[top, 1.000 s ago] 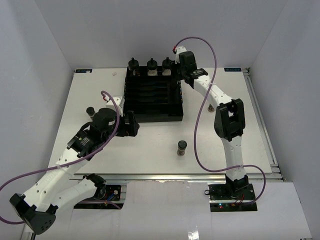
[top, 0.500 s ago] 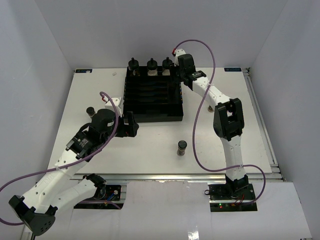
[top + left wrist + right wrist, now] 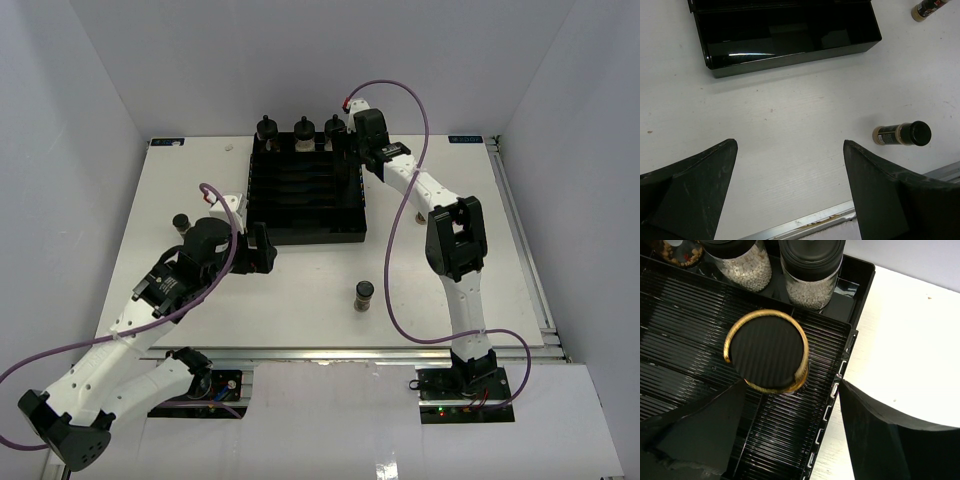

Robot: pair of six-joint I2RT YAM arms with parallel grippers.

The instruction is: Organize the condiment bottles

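Note:
My right gripper (image 3: pixel 792 390) stands open over the back right corner of the black slotted tray (image 3: pixel 785 445). A yellow-banded spice jar (image 3: pixel 767 352) stands upright in the tray just beyond its fingertips, free of both. Behind it, squat clear bottles (image 3: pixel 810 270) (image 3: pixel 740 262) with black caps line the tray's back row (image 3: pixel 302 132). My left gripper (image 3: pixel 790 145) hangs open over bare table in front of the tray (image 3: pixel 790 40). A dark spice jar (image 3: pixel 900 134) stands on the table to its right (image 3: pixel 364 296). Another jar (image 3: pixel 181 222) stands left of the tray.
A further jar (image 3: pixel 927 7) stands on the table right of the tray, near the right arm's elbow (image 3: pixel 458 235). The table's metal front rail (image 3: pixel 820 220) runs close below the left gripper. White walls enclose the table.
The right gripper has opened and let go of the yellow-banded jar, which now stands in the tray. The left arm has barely moved.

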